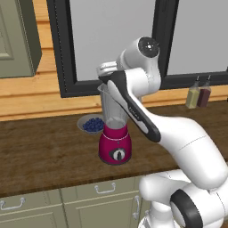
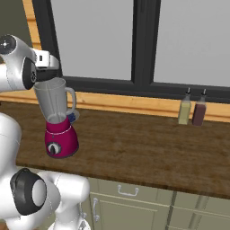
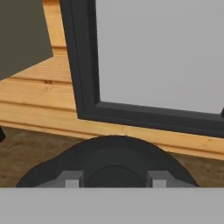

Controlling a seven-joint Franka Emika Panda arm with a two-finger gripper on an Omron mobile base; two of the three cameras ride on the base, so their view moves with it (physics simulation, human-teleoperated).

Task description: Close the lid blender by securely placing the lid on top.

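Observation:
The blender (image 1: 114, 111) stands on the wooden counter, a clear grey-tinted jar on a magenta-red base with a round knob (image 1: 117, 154). In the right base view the blender (image 2: 55, 108) is at the left, its handle facing right. My gripper (image 1: 107, 75) hovers right at the jar's mouth, shut on the black lid (image 2: 46, 74). In the hand view the lid (image 3: 114, 155) is a dark round disc spanning the bottom, held between my two fingers (image 3: 70, 179). Whether the lid touches the jar's rim I cannot tell.
A grey bowl of blueberries (image 1: 91, 124) sits just behind and left of the blender. Two small bottles (image 2: 184, 110) (image 2: 199, 111) stand against the wall at the right. A dark-framed window (image 3: 87, 87) rises behind the counter (image 2: 143, 143), and a cabinet (image 1: 18, 40) hangs at upper left.

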